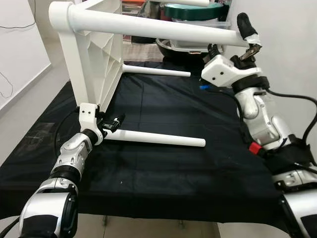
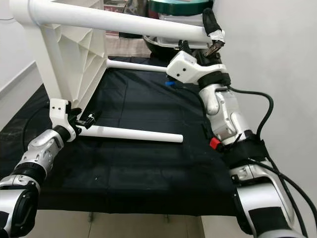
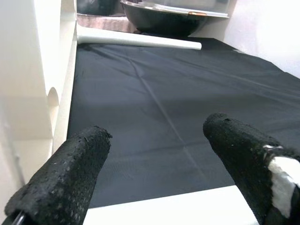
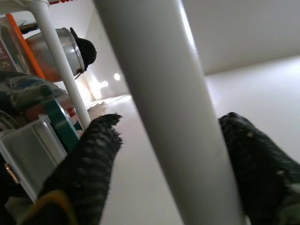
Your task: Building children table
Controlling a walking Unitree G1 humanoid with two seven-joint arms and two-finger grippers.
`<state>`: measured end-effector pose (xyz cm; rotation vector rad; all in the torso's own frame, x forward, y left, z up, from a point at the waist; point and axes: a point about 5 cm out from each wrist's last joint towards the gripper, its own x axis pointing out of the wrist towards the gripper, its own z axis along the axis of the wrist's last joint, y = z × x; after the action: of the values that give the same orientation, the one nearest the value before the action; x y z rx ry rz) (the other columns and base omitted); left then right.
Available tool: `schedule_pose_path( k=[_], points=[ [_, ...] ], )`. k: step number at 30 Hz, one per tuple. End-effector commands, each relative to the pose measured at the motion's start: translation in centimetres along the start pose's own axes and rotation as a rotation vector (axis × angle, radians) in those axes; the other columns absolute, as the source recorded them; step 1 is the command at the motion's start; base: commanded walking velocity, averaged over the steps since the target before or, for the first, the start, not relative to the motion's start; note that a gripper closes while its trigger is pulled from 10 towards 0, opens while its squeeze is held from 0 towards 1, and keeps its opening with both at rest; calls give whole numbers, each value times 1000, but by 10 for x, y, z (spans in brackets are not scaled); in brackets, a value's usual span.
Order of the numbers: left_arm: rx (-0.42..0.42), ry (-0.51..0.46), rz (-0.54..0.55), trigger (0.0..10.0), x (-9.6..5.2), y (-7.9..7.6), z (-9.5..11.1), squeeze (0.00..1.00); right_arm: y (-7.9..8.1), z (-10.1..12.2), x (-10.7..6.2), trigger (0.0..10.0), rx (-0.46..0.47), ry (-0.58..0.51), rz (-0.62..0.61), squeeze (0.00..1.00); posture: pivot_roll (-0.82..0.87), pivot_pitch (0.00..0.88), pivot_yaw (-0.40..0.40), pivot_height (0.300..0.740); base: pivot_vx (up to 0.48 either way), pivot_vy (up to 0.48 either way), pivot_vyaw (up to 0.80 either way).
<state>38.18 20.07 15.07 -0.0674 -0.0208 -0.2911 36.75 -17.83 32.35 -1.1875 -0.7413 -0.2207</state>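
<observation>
A white children's table top [image 1: 96, 64] stands on its edge on the black cloth. Its legs stick out sideways to my right. My right gripper [image 1: 249, 38] is open around the free end of the upper leg [image 1: 148, 25], one finger above it and one below; the right wrist view has the leg [image 4: 164, 108] between both fingers. The lower leg [image 1: 158, 139] lies just above the cloth. My left gripper [image 1: 113, 124] is at that leg's base beside the table top, open, with the leg [image 3: 164, 206] crosswise below its spread fingers [image 3: 65, 173].
A third white leg [image 1: 156, 71] reaches out at the far side. Behind it sit a dark bowl [image 1: 173, 47] and a green-lidded container [image 1: 193, 12]. A small blue object [image 1: 203, 87] lies by my right wrist. The black cloth [image 1: 173, 168] ends near me; a white wall stands right.
</observation>
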Motion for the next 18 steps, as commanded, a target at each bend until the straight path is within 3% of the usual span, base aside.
schedule_pose_path(
  k=[1, 18],
  points=[
    [5, 12, 7, 10000, -1, 2, -2, 0, 1, -1, 2, 0, -7, -5, 22, 0, -68, 0, -63, 740, 0, 0, 0],
    [4, 14, 33, 10000, 1, 4, 0, 0, -7, 4, 12, 0, 20, -36, 11, 0, -87, 0, -59, 740, 0, 0, 0]
  ],
)
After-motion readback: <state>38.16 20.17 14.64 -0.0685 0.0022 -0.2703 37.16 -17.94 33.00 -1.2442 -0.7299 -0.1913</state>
